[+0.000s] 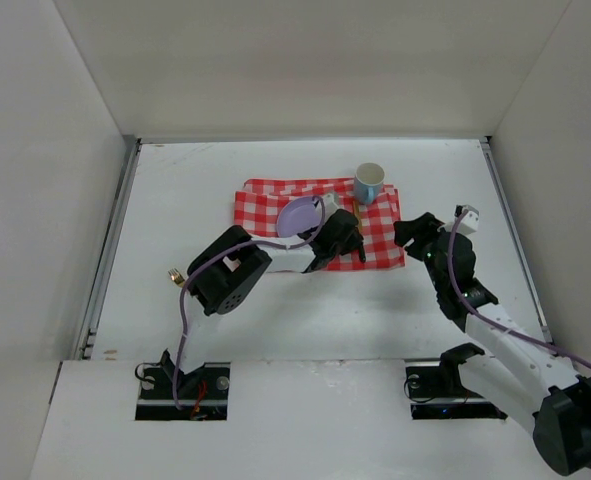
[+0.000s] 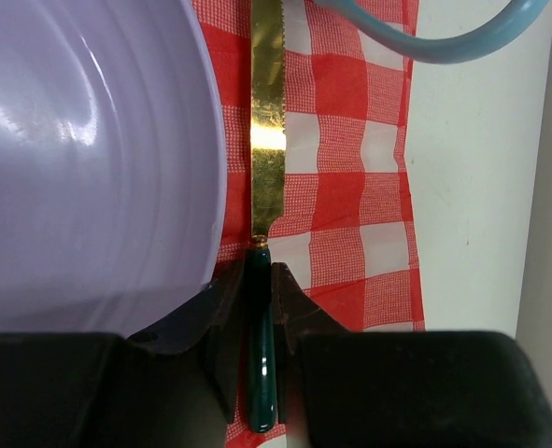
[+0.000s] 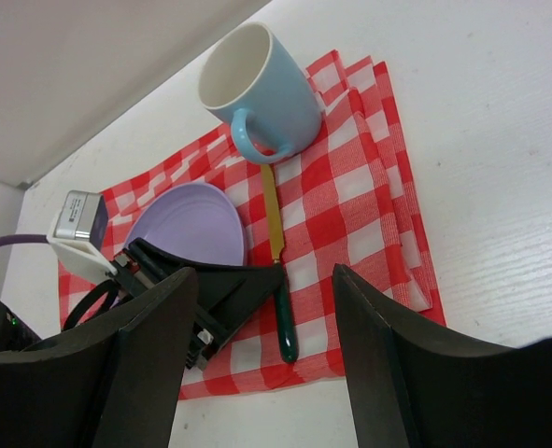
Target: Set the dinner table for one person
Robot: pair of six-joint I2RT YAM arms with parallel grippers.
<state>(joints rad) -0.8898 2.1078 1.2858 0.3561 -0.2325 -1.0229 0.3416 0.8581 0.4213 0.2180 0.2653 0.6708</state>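
- The cloth (image 2: 350, 93) is checked in red and white.
- The plate (image 2: 89, 168) is pale lilac with glossy white highlights.
- The mug (image 3: 257, 84) is light blue outside and cream-white inside.
- The knife (image 3: 276, 247) has a gold blade and a dark green handle.
- The dinner table (image 1: 175, 200) is plain white.
- The left gripper (image 2: 260, 280) and the right gripper (image 3: 261, 275) are black.
- The cable (image 1: 183, 320) is purple.

Left arm (image 1: 233, 278), right arm (image 1: 510, 352) wearing black joints, white link shells; lilac cable (image 1: 182, 335) trailing along each; right gripper (image 3: 260, 271) showing broad matte black fingers (image 3: 135, 373).
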